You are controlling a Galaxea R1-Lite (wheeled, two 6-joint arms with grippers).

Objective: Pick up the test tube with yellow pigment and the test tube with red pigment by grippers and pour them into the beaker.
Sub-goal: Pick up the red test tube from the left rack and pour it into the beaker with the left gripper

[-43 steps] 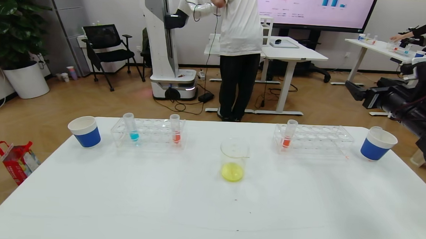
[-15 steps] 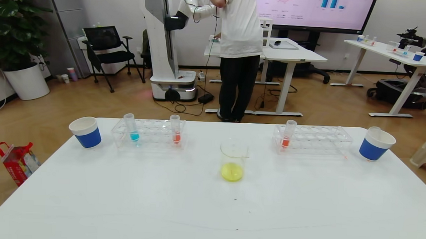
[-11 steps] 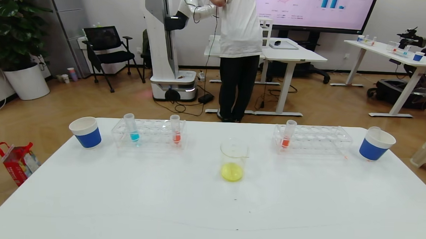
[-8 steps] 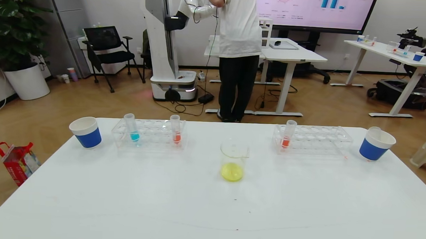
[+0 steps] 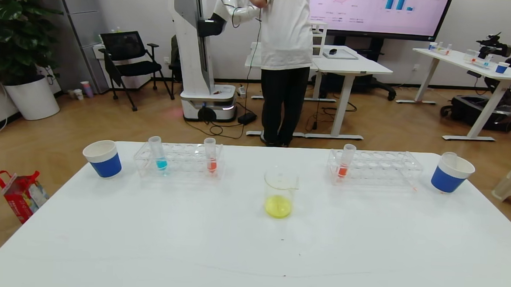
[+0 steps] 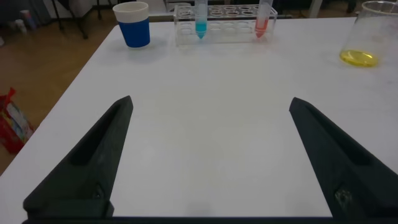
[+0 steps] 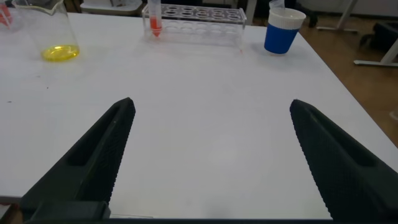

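The beaker [image 5: 280,193] stands mid-table with yellow liquid in its bottom; it also shows in the left wrist view [image 6: 367,37] and the right wrist view [image 7: 46,31]. One test tube with red pigment [image 5: 211,156] stands in the left rack, another [image 5: 345,161] in the right rack. No tube with yellow pigment shows. Neither gripper shows in the head view. My left gripper [image 6: 210,101] is open and empty, low over bare table on the near left. My right gripper [image 7: 211,102] is open and empty over bare table on the near right.
A turquoise tube [image 5: 158,153] stands in the left rack [image 5: 180,159]. The right rack [image 5: 376,167] holds only its red tube. Blue-and-white cups stand at far left [image 5: 102,158] and far right [image 5: 451,173]; a clear tube rim [image 5: 449,155] sticks up from the right cup.
My right arm, seen at the right edge of the head view 2.9 s ago, has left that view. Nothing on the table has moved.
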